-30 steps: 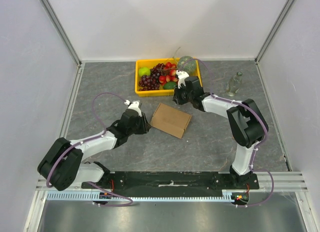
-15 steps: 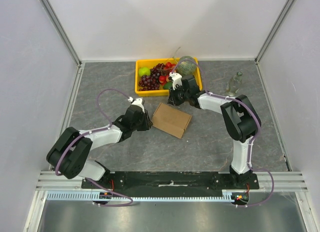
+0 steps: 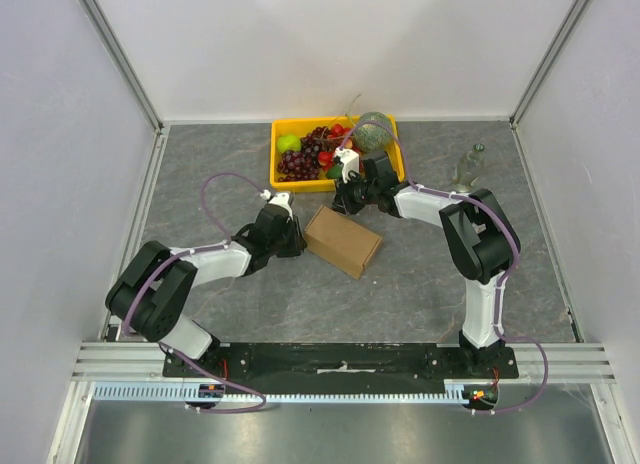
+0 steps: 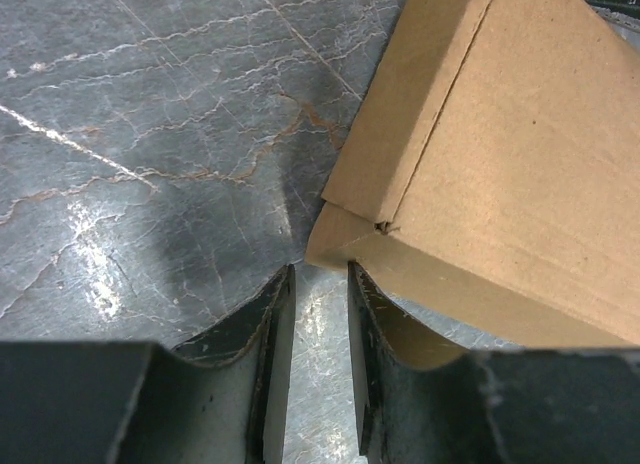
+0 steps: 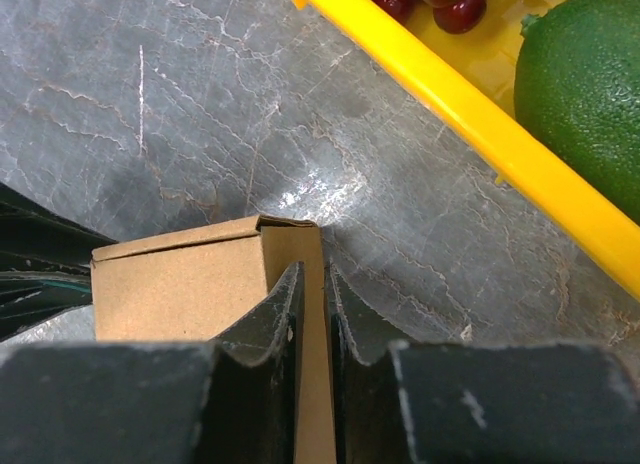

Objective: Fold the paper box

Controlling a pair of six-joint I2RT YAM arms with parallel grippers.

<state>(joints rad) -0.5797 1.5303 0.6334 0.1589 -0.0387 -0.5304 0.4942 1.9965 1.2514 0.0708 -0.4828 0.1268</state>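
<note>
Nothing legible anywhere; the paper box (image 3: 342, 241) bears no readable print.

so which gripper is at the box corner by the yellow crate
The right gripper, over the paper box's far corner; the left gripper sits at its left corner.

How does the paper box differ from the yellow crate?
The paper box is brown cardboard, the yellow crate bright yellow. The box is smaller and closed; the crate is open-topped, holding fruit. The box lies skewed, the crate square to the table. Both rest on it.
</note>
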